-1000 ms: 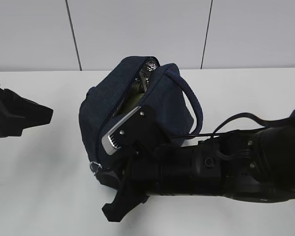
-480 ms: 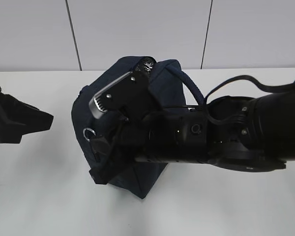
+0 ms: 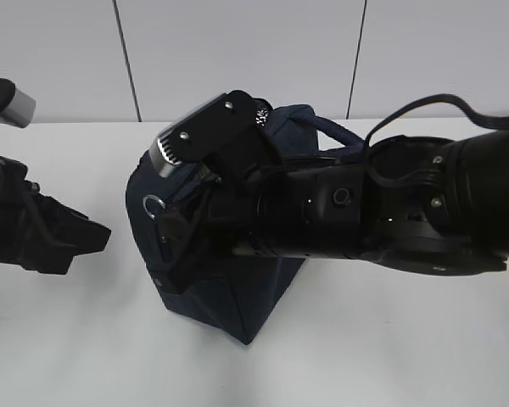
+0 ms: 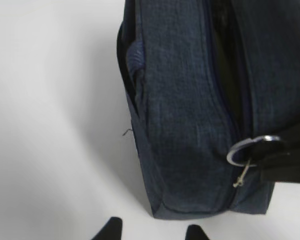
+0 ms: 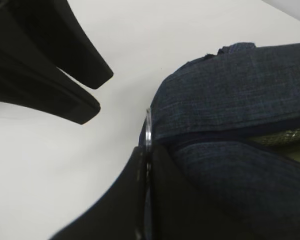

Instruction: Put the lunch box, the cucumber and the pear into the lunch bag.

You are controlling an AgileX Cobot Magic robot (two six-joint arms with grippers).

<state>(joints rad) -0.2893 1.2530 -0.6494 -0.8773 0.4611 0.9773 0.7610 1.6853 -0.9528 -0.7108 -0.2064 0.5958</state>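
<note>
Lunch bag (image 3: 237, 297) interior mostly hidden behind right tool (image 5: 146, 165) and arm.

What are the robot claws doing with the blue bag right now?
Right claw shut on zipper ring. Left claw open, clear of lunch bag. Bag upright on table. Nothing blocking.

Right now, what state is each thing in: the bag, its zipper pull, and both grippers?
lunch bag: standing on the table, zipper mostly open.
zipper ring pull: pinched by the right gripper.
right gripper: shut on the ring.
left gripper: open, holding nothing, apart from the bag.
</note>
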